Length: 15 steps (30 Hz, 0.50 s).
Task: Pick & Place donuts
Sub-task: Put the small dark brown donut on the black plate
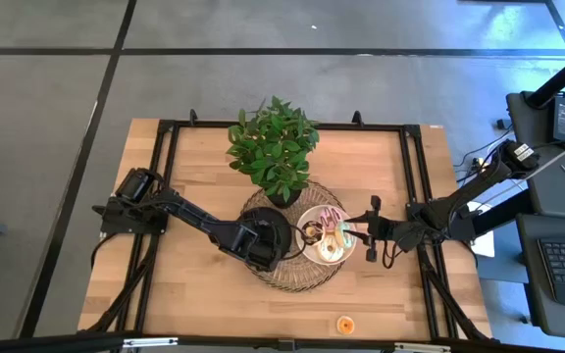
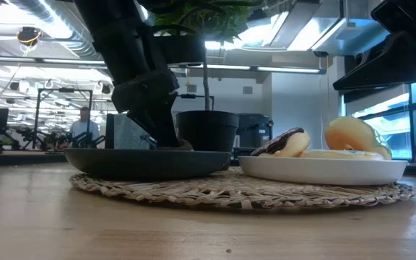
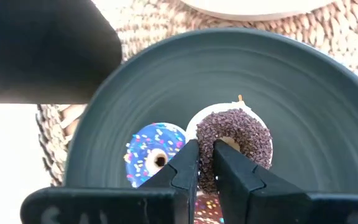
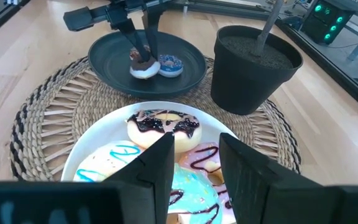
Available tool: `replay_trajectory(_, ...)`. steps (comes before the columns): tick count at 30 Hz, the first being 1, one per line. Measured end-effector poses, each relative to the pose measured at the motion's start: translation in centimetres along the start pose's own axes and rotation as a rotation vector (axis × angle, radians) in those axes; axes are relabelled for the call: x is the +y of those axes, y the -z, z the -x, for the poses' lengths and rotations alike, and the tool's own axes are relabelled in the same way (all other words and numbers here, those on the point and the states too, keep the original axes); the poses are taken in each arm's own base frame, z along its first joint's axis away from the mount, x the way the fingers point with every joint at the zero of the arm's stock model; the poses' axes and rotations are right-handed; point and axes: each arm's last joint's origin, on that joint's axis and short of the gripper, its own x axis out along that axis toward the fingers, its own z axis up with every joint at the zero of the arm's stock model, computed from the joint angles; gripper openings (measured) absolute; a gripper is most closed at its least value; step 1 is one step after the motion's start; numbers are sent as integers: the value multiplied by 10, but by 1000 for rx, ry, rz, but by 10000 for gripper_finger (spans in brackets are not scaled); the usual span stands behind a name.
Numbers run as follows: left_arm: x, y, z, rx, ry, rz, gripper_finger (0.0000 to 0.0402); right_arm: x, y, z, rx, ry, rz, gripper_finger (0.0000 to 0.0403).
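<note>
The left gripper is down inside the black plate, its jaws clamped on the rim of a chocolate donut. That donut is a ring with brown sprinkled icing over a white base; it is tipped up on its edge, its iced face turned toward the wrist camera, not lying flat. Just beside it, flat on the plate, lies a blue donut with coloured sprinkles (its hole faces up). From the right wrist view the same pair shows on the black plate: chocolate donut held by the left gripper, blue donut touching or nearly touching it.

The right gripper hovers over the white plate, jaws apart and holding nothing. On that plate lie several rings: a cream donut with dark chocolate drizzle, a pale donut with blue squiggles, and others in pink and light blue, partly hidden by the fingers.

Both plates sit on a woven mat, next to a potted plant. One orange donut lies alone on the wooden table, near its front edge.
</note>
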Motion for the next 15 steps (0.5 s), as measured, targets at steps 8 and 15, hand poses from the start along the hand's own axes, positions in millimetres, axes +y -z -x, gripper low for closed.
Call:
replay_trajectory(8,0,0,0,9,15,12,41,0,0,0,0,1,0,129)
replay_trajectory(15,-1,1,0,19,30,39,41,0,0,0,0,1,0,129)
